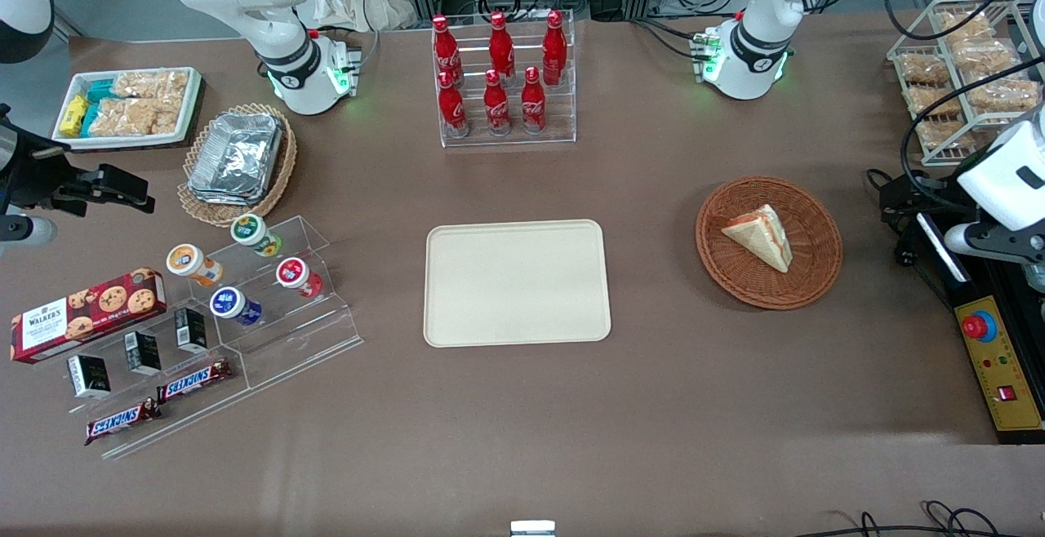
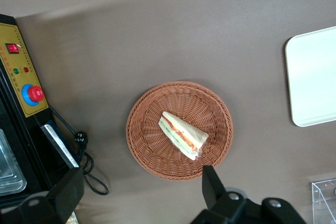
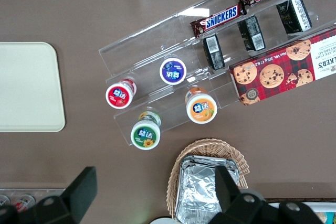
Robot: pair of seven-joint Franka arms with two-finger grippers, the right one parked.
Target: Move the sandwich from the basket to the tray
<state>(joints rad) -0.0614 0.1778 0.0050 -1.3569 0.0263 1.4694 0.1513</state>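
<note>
The sandwich (image 1: 761, 235), a white-bread wedge with orange-red and green filling, lies in the round reddish-brown wicker basket (image 1: 816, 276) toward the working arm's end of the table. The cream tray (image 1: 517, 282) lies flat and bare at the table's middle. My gripper (image 1: 906, 198) hangs high above the table's edge at the working arm's end, beside the basket and apart from it. In the left wrist view the gripper (image 2: 139, 187) is open and empty, with the basket (image 2: 142, 145), the sandwich (image 2: 182, 135) and a part of the tray (image 2: 315, 82) below it.
A yellow emergency-stop box (image 1: 996, 366) and cables lie under the working arm. A wire rack of snack bags (image 1: 955, 72) stands farther back. A cola bottle rack (image 1: 502, 80) stands farther from the camera than the tray. Acrylic snack shelves (image 1: 245, 333) and a foil-container basket (image 1: 237, 161) lie toward the parked arm's end.
</note>
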